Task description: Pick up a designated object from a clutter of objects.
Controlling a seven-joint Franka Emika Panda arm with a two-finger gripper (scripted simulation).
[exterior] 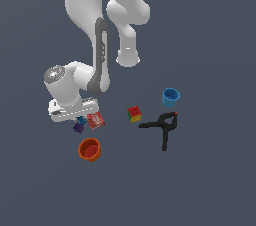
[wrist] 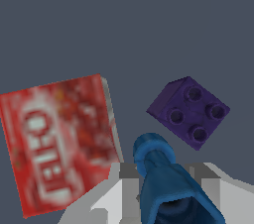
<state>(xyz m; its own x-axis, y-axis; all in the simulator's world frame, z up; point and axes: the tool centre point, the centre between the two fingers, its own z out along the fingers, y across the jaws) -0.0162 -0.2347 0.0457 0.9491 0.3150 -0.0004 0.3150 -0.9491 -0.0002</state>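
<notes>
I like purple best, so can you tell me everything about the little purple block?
The purple block is a small, dark, plastic-looking toy brick with four round dimples on one face. It sits tilted on the grey floor, beside the red packet. The blue spool in the fingers is right beside it; whether they touch cannot be told.

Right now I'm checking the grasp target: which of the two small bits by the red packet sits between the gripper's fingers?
The dark-blue spool piece; the purple studded block lies just beyond the gripper, untouched.
</notes>
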